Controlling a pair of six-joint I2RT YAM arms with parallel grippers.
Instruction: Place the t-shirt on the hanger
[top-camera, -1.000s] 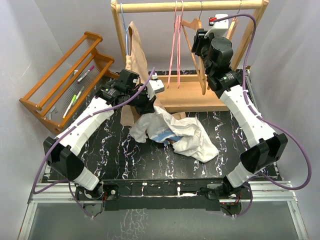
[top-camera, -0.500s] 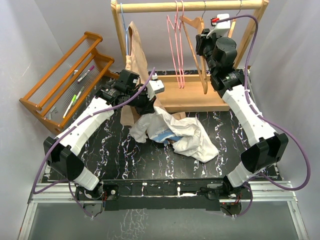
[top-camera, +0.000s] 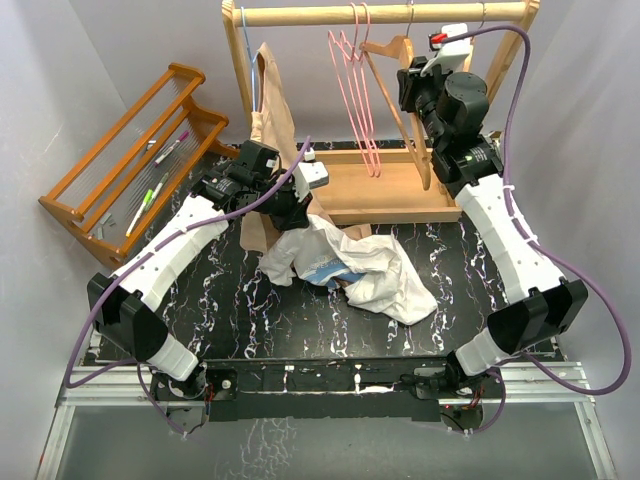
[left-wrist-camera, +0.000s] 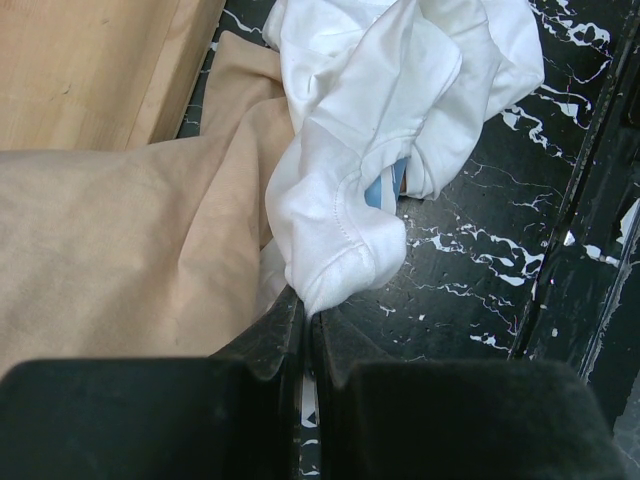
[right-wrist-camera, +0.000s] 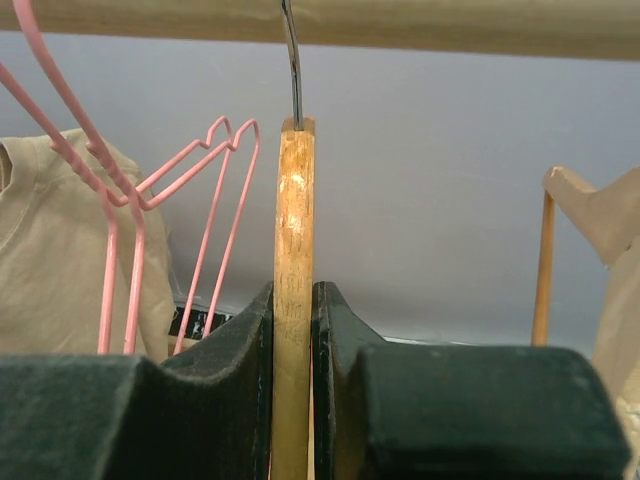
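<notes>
Pinching an edge of the t-shirt (left-wrist-camera: 400, 90) with the left gripper (left-wrist-camera: 305, 322) near the middle; clamping a wooden hanger (right-wrist-camera: 293, 200) with the right gripper (right-wrist-camera: 293, 310), far right.

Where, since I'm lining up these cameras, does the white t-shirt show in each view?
Top external: the t-shirt lies crumpled mid-table, one end pinched in the left gripper.
Left wrist: upper middle, with a hemmed fold running down into the closed fingertips.
Right wrist: not in it.
Shared landmark: the beige garment, hanging at the rail's left, filling the left, at the left edge.
</notes>
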